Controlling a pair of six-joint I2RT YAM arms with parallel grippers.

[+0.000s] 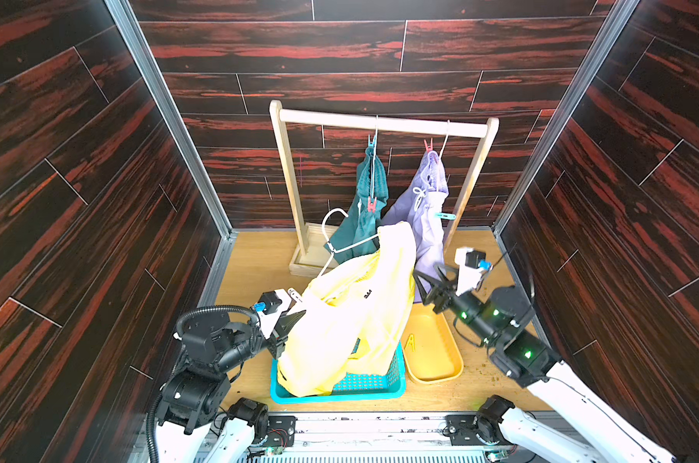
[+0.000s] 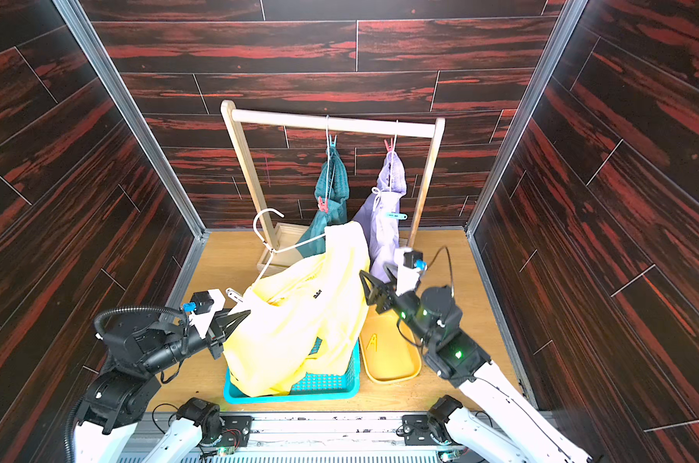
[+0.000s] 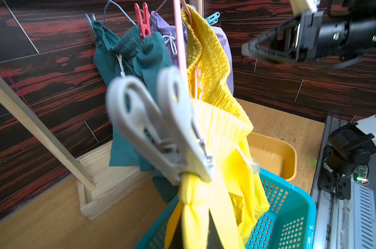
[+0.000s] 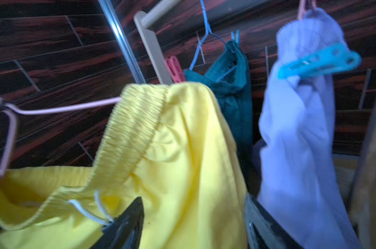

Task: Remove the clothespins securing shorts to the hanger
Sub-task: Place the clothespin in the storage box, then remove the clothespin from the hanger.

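The yellow shorts (image 1: 351, 316) hang from a tilted wire hanger (image 1: 333, 236) off the rack and droop into the basket. A white clothespin (image 3: 161, 129) clamps their fabric right beyond my left gripper (image 1: 299, 316), which is shut on the yellow cloth. My right gripper (image 1: 428, 276) stands open beside the shorts' right edge, with yellow fabric showing between its fingers (image 4: 126, 224). Teal shorts (image 1: 369, 188) carry a light blue clothespin (image 1: 372, 142) and a red one (image 1: 371, 204). Lavender shorts (image 1: 428, 200) carry a red clothespin (image 1: 429, 145) and a light blue one (image 1: 445, 216).
A wooden rack (image 1: 379, 124) stands at the back on a box base. The teal basket (image 1: 339, 395) sits front centre, and an orange tray (image 1: 436, 373) beside it holds a yellow clothespin (image 1: 410, 342). Dark panelled walls close in on three sides.
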